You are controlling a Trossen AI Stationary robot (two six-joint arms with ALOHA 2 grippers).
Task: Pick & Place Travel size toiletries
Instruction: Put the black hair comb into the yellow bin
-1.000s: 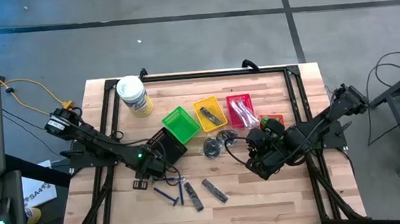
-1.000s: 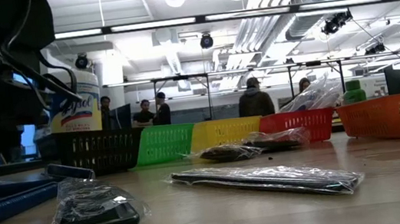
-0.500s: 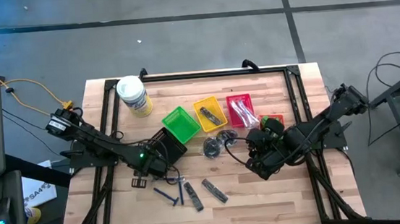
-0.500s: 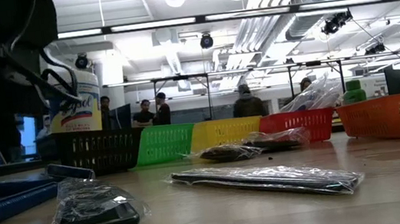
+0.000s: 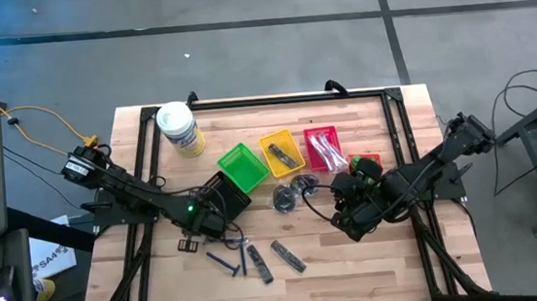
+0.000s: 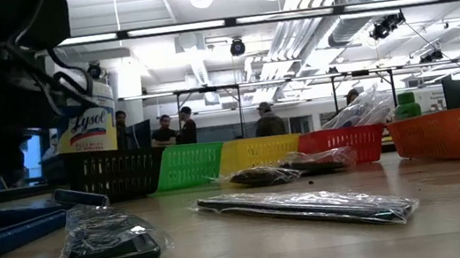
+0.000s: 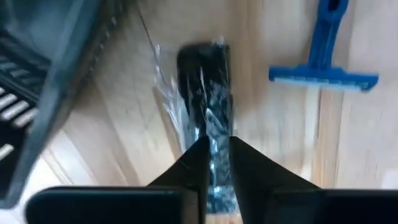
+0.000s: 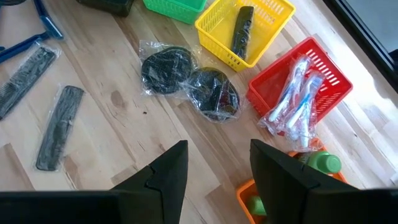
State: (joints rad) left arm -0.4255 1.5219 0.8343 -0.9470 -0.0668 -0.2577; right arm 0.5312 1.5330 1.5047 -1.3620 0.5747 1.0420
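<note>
1. The left gripper (image 7: 217, 146) is low over the table just left of its middle, its two dark fingers drawn close around a bagged dark strip (image 7: 205, 93). The strip runs straight out ahead of the fingertips in its crinkled clear wrapper. The fingers look pinched on its near end, likely so it can be lifted by that end, though whether the grip is firm yet cannot be told.

2. A blue razor (image 7: 323, 65) lies flat on the wood just beside that gripper, to one side of the strip and not touching it. A black basket (image 7: 37, 93) sits close on the gripper's other side.

3. The right gripper (image 8: 214, 158) hangs above the table with its fingers spread apart and nothing between them. It appears to be waiting.

4. Ahead of the right gripper lie two bagged dark round pieces (image 8: 189, 84), touching each other.

5. Beyond those are a yellow basket (image 8: 273, 15) holding one dark strip and a red basket (image 8: 329, 78) holding slim clear packets. This suggests each kind of item goes to its own basket.

6. Two more dark strips (image 8: 59, 127) lie loose on the wood, off to the right gripper's side, apparently yet to be sorted.
</note>
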